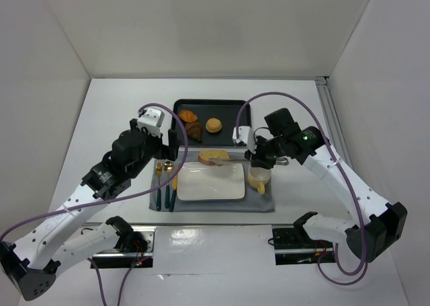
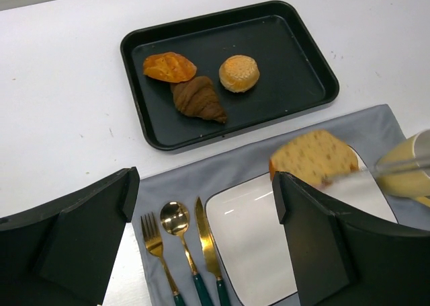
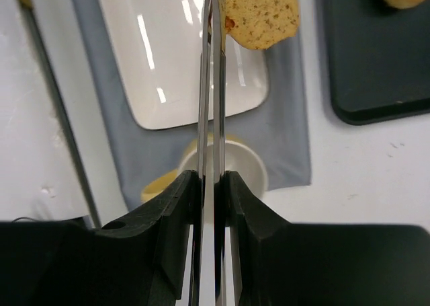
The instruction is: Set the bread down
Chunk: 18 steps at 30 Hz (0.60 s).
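The bread point(image 1: 213, 157) is a golden-tan slice held in thin metal tongs point(image 1: 238, 159), just above the far edge of the white rectangular plate point(image 1: 210, 185). My right gripper point(image 1: 259, 159) is shut on the tongs. In the right wrist view, my right gripper point(image 3: 211, 178) squeezes the tongs point(image 3: 211, 84) and the bread point(image 3: 262, 13) sits at their tip, over the plate point(image 3: 168, 70). My left gripper point(image 1: 176, 141) is open and empty, left of the bread. In the left wrist view, the left gripper point(image 2: 201, 192) hangs over the cutlery, with the bread point(image 2: 314, 157) beyond its right finger.
A black tray point(image 1: 228, 107) behind the plate holds a round bun point(image 1: 214, 125), a dark croissant point(image 1: 194, 131) and an orange pastry point(image 1: 187, 116). A cup point(image 1: 257, 179) stands right of the plate. A gold fork, spoon and knife point(image 1: 164, 185) lie on the grey mat point(image 1: 259, 204).
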{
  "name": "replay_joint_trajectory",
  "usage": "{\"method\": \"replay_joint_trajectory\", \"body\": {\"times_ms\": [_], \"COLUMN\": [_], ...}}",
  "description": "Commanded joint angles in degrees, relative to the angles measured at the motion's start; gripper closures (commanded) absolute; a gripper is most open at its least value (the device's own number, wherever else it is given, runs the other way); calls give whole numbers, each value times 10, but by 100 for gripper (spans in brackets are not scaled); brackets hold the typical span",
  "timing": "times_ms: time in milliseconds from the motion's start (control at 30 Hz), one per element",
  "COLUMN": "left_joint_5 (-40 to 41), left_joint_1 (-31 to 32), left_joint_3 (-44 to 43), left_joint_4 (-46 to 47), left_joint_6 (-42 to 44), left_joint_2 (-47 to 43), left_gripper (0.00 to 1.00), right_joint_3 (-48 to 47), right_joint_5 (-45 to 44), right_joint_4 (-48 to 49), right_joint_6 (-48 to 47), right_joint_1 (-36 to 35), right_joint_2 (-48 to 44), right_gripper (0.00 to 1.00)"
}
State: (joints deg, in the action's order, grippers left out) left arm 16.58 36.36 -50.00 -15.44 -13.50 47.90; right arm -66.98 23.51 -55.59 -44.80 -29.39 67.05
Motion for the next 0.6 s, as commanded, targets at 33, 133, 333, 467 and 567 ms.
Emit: {"method": "replay_joint_trajectory", "body": {"times_ms": [33, 133, 333, 467, 567], "left_joint_5": [27, 27, 27, 21, 21], "left_joint_1": [-2, -2, -2, -2, -2], "left_joint_3": [1, 1, 6, 6, 6], "left_joint_4": [18, 23, 23, 23, 23], "left_joint_6": [4, 9, 9, 9, 9], "left_joint_2": [-10, -4, -4, 1, 1], "left_gripper": [0, 0, 0, 0, 0], "right_joint_3": [20, 35, 73, 88, 93], "right_joint_5": [24, 13, -18, -31, -31], "right_joint_4": [-36, -36, -21, 0, 0], "right_joint_6": [-10, 3, 26, 31, 31], "right_joint_1": [-44, -80, -115, -120, -120], "right_joint_2": [-24, -24, -18, -18, -18], "right_gripper": [98, 98, 98, 94, 86]}}
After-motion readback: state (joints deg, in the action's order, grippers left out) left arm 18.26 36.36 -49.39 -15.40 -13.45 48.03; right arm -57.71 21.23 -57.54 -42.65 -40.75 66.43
